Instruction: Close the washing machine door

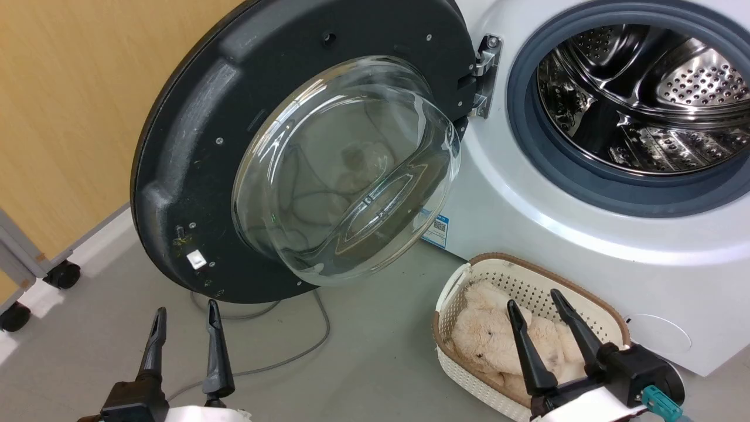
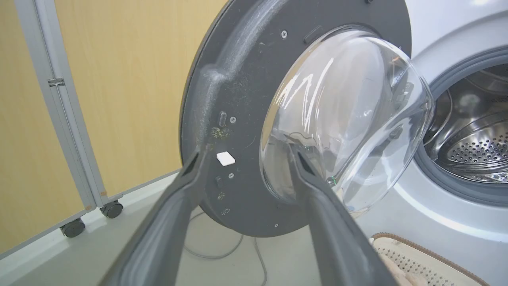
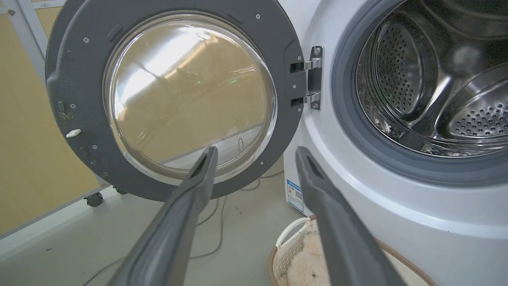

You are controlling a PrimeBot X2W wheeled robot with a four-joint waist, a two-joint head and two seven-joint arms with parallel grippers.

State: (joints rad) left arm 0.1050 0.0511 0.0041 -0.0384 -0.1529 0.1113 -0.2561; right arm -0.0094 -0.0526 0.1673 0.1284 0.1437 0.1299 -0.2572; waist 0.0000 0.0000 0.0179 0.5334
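**Grippers low and empty, door standing wide open**

Nearest us, our left gripper (image 1: 186, 308) sat at the lower left of the head view. Its two dark fingers were apart and pointed up with nothing between them. Our right gripper (image 1: 534, 298) sat at the lower right, its fingers likewise spread and empty. It showed in front of a cream perforated basket (image 1: 592, 305) that held a plush toy (image 1: 486, 340). The basket stood on the grey floor (image 1: 375, 363) just beside the front of the washing machine (image 1: 527, 223). A grey cable (image 1: 304, 349) trailed across the floor beyond the left gripper.

Past the fingertips, the washing machine door (image 1: 193, 146) stood wide open, hanging to the left of the round opening on a metal hinge (image 1: 485, 76) at its right edge. We saw its inner face, a black plastic disc with a clear glass bowl (image 1: 351, 170) bulging toward us. A small white tab (image 1: 197, 259) sat low on its left side. Neither gripper touched the door.

Farther right, a grey rubber gasket (image 1: 521, 117) ringed the opening, and behind it the perforated steel drum (image 1: 674, 88) shone. A small blue sticker (image 1: 436, 230) sat low on the white front, near the bowl's edge. Farthest left stood a wood-coloured panel (image 1: 70, 105) in a grey frame on black castors (image 1: 61, 274).
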